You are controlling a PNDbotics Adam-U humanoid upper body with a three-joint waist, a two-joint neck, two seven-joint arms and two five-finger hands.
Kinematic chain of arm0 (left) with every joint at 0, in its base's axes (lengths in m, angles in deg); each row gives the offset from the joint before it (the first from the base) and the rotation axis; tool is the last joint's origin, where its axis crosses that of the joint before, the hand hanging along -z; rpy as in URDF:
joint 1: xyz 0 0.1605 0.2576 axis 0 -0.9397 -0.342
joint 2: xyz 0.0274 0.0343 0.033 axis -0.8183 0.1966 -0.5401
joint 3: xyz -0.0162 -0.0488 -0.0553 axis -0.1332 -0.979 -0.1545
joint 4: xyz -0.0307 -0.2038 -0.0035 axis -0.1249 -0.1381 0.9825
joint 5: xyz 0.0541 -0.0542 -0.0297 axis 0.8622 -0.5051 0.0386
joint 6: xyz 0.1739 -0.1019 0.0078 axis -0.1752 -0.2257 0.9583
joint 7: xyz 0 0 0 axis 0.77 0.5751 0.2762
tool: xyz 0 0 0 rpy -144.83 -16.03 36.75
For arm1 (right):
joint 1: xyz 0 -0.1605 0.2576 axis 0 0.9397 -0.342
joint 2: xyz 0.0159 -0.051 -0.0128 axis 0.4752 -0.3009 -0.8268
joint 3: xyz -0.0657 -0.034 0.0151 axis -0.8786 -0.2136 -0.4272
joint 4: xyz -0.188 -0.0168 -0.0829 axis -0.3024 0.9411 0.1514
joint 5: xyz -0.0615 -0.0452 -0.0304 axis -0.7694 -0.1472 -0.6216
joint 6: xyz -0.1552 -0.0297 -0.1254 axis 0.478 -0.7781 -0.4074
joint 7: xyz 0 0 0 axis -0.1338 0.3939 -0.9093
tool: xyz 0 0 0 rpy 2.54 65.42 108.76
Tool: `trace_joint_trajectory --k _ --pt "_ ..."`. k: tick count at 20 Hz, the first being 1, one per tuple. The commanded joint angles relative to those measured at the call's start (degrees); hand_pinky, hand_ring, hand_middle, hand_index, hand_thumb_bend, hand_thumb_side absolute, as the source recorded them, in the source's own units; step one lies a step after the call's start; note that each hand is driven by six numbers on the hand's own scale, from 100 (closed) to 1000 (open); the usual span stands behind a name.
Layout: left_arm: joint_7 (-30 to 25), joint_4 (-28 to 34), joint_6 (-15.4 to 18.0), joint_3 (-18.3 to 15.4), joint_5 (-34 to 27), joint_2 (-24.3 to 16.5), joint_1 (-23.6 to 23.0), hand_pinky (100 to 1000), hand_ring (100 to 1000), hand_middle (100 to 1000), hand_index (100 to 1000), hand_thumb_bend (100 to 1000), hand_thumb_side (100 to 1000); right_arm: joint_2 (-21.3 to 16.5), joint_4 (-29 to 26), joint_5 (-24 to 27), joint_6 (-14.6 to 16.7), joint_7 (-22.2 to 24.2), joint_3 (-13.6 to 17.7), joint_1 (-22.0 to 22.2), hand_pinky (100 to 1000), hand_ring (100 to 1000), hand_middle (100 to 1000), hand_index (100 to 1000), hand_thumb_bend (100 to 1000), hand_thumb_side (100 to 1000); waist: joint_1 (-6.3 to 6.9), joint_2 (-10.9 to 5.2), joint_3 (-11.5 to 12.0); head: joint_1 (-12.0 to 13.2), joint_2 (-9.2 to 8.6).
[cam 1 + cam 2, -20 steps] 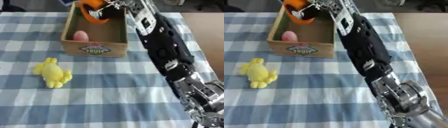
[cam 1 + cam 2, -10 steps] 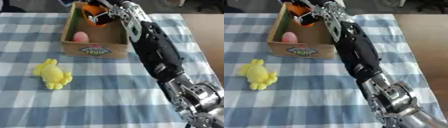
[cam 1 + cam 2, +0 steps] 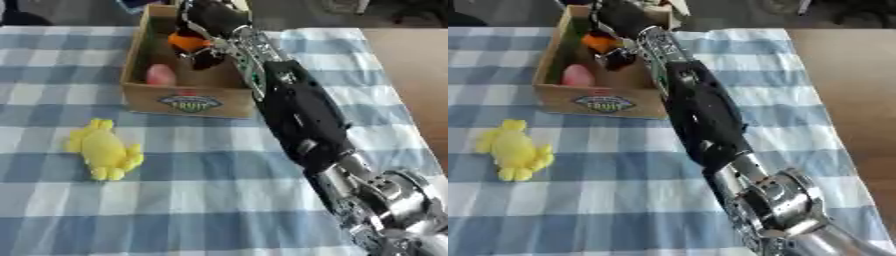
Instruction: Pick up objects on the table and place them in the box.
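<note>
The main risk is at the release: the right hand (image 3: pixel 208 20) hangs over the far end of the cardboard box (image 3: pixel 186 104), and if it opens while the orange and black toy (image 3: pixel 191 46) sits over the rim rather than the floor of the box, the toy could tip out the back onto the bench (image 3: pixel 219 200). A second worry is the forearm, which runs just beside the box's right wall; a careless pull-back could nudge the box askew (it looks light and open-topped). The toy might also land on the pink object (image 3: pixel 161 75) already lying inside and roll.

The right hand's fingers appear curled about the orange and black toy, holding it inside the box's upper part, though the hand is dark and the exact pinch is hard to read. The yellow plush toy (image 3: pixel 104 150) lies on the checked cloth in front of the box, well apart from it, untouched. The left hand shows in neither view.
</note>
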Motion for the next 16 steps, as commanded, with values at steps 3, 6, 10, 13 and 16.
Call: trace_joint_trajectory --k 3,6,10,13,16 --pt "-0.3 1.0 0.1 0.2 0.0 -0.8 0.5 459 757 699 783 100 782 0.0 -0.7 -0.4 -0.4 3.3 0.9 -1.2 785 775 659 776 100 100 0.22 -1.08 0.1 -0.2 -0.94" --pt "-0.3 1.0 0.0 0.2 0.0 -0.8 0.6 459 756 699 783 100 781 0.0 -0.9 -0.5 -0.6 5.5 1.1 -1.2 811 821 737 821 100 100 0.24 -1.05 0.1 -0.2 -1.05" --pt "-0.4 1.0 0.0 0.3 0.0 -0.8 0.6 460 756 699 783 100 782 -0.1 -1.5 -1.2 -1.1 7.1 1.4 -1.3 833 871 808 846 100 100 0.28 -1.02 0.1 -0.3 -1.06" --pt "-0.5 1.0 0.0 0.3 0.0 -0.8 0.6 460 756 699 783 100 781 -0.2 -1.9 -1.9 -1.4 7.5 1.5 -1.6 842 892 838 863 100 100 0.32 -1.03 0.1 -0.4 -1.07" --pt "-0.5 1.0 0.0 0.4 -0.1 -0.8 0.6 460 756 699 783 100 781 -0.3 -2.1 -2.4 -1.6 7.4 1.5 -2.0 844 911 856 879 100 100 0.35 -1.12 0.1 -0.5 -1.07"
